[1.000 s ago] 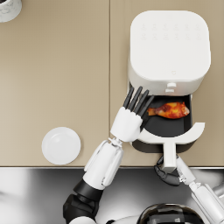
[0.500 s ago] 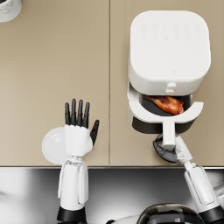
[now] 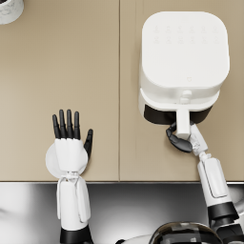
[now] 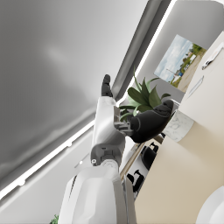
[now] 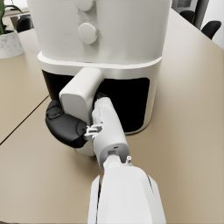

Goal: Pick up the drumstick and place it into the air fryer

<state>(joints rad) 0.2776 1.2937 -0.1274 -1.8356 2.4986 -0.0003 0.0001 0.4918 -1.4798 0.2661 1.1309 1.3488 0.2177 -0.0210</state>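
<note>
Hands first: our left hand (image 3: 70, 143) is hovering flat with fingers spread and holding nothing, over the white plate (image 3: 51, 162), well away from the air fryer (image 3: 183, 62) after pulling back from its drawer a second ago. Our right hand (image 3: 181, 139) is wrapping the drawer handle (image 3: 182, 121) at the fryer's near face, dark fingers curled around it. Half a second ago the drawer was standing open with the drumstick lying in the basket; now it is nearly closed, so the drumstick is hidden inside the fryer. We are judging the placing done, with only the closing push finishing.
</note>
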